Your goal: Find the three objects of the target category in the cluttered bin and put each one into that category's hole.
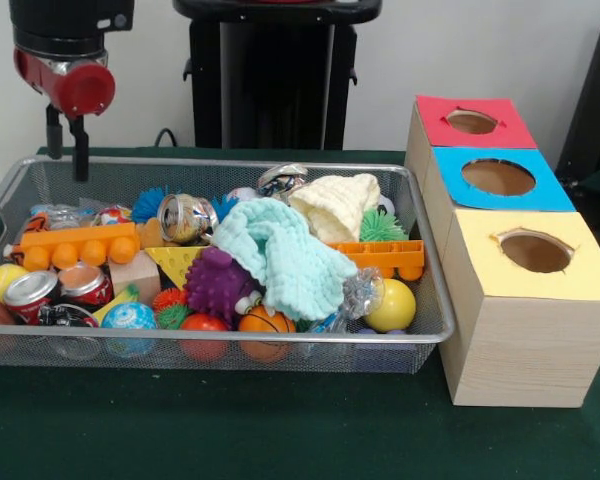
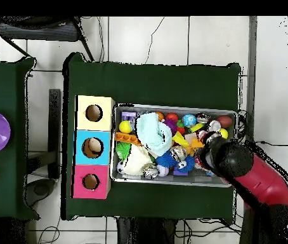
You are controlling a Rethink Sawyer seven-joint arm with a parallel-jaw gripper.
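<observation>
Right now your black two-fingered pincer [image 1: 66, 143] hangs from the red and black arm [image 2: 261, 178] above one end of the silver wire-mesh bin [image 1: 420, 330]; two dark prongs show, but you cannot tell from either view how far apart they stand, and it holds and touches nothing; its tips sit just over the bin's rear rim.

Directly beneath and in front of the pincer you have the orange plastic block with round studs [image 1: 75, 245], two crushed red drink cans [image 1: 58, 288], a yellow ball [image 1: 0, 280] and a blue-and-white patterned ball [image 1: 128, 317]; a little further along lie a dented silver can [image 1: 185, 217], a yellow wedge-shaped block [image 1: 175, 262] and a purple spiky rubber ball [image 1: 218, 282].

Towards the middle, well away from the pincer, a mint-green knitted cloth [image 1: 285, 255] drapes over the clutter and hides what is under it; a cream knitted cloth [image 1: 338, 205] lies behind it; beside them sit a small orange basketball [image 1: 263, 322] and a plain yellow ball [image 1: 393, 305].

Beyond the bin's far end from the pincer stand three wooden boxes, each with a round hole: the red-topped box [image 1: 475, 125], blue-topped box [image 1: 498, 180] and yellow-topped box [image 1: 530, 255].

Printing on the cans is too small for you to read.
</observation>
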